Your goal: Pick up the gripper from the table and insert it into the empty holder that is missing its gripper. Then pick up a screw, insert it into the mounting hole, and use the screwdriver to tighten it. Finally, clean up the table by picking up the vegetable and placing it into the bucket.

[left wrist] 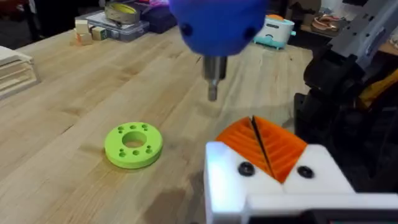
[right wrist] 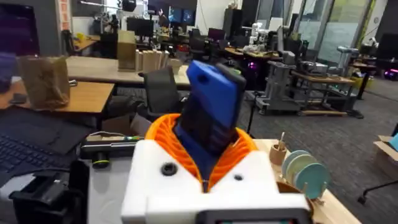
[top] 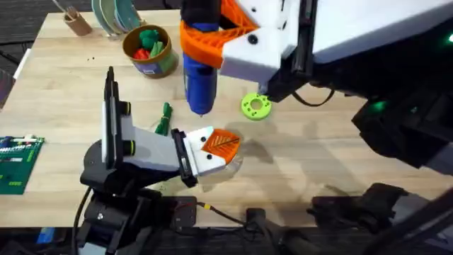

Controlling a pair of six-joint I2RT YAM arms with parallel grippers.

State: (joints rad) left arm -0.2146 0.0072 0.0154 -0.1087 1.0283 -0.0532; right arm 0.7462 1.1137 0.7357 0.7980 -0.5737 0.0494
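Screwdriver (top: 199, 67) hanging bit-down over the table, clamped tight in right claw (top: 212, 39), near the green disc (top: 255, 106). Left claw (top: 212, 150) resting closed, pads together, holding nothing. Risking bit missing the hole, tool slipping, screw cross-threading.

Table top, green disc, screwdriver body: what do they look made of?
Table: looks like wood, pale with visible grain and plank seams, low-sheen finish. Green disc: likely plastic, maybe 3D-printed; uniform bright green, matte, with neat holes. Screwdriver: smooth blue body, probably moulded plastic with a slight gloss; its bit looks like grey metal.
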